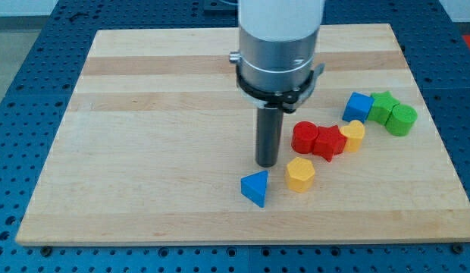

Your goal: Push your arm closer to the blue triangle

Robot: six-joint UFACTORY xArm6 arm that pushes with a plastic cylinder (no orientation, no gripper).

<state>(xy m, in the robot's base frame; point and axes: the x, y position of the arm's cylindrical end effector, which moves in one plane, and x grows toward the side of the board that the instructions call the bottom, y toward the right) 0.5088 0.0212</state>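
Camera view: upright over the table (144, 152), my tip (267, 164) just above the blue triangle (255, 187), near but apart. No jaws here, only a bare rod. Beside: yellow block (300, 174), red blocks (318, 139).

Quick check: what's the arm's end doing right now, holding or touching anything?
No gripper, holds nothing: my tip is on the board, just above the blue triangle, a small gap between them, so not touching.

Single view only: set high, facing obliquely down on the wooden board (144, 152), fairly near; board fills the frame, arm enters top centre.
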